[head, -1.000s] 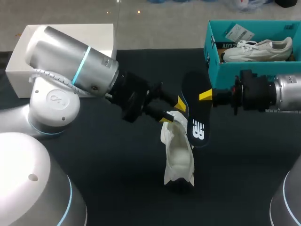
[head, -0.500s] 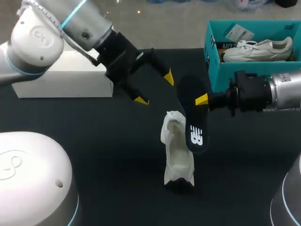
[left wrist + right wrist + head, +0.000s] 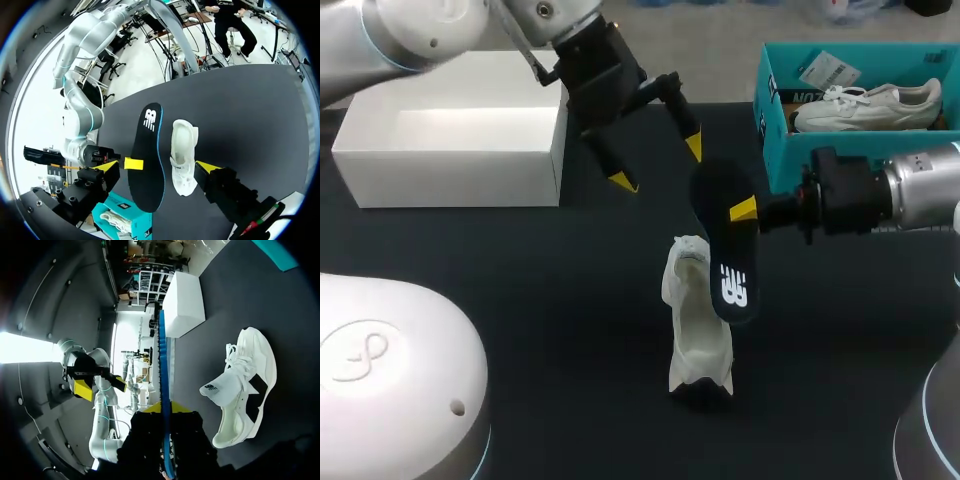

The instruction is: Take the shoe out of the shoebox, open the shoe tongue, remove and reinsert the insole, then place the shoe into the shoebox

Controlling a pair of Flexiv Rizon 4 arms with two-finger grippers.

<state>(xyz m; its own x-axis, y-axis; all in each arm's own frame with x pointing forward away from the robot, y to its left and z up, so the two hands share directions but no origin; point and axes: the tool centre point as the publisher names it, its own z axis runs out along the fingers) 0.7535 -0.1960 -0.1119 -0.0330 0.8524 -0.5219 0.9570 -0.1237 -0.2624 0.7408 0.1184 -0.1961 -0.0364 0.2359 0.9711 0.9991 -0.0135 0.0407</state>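
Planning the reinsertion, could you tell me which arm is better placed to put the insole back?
Likely right: the right gripper holds the insole beside the shoe; the left gripper hangs open, away.

The head camera sits up high behind the robot and looks down on the whole dark flat table (image 3: pixel 520 300). The camera on the silver left arm (image 3: pixel 440 20) is high above the table and looks down from far off. The camera on the silver right arm (image 3: pixel 920 195) is low and very near, looking along the thin edge of the flat black insole (image 3: pixel 161 365). All three cameras see the insole and the white lace-up shoe (image 3: pixel 700 330). The head and right wrist cameras both see the big white box (image 3: pixel 450 140). The head and left wrist cameras both see the blue-green shoebox (image 3: pixel 785 145).
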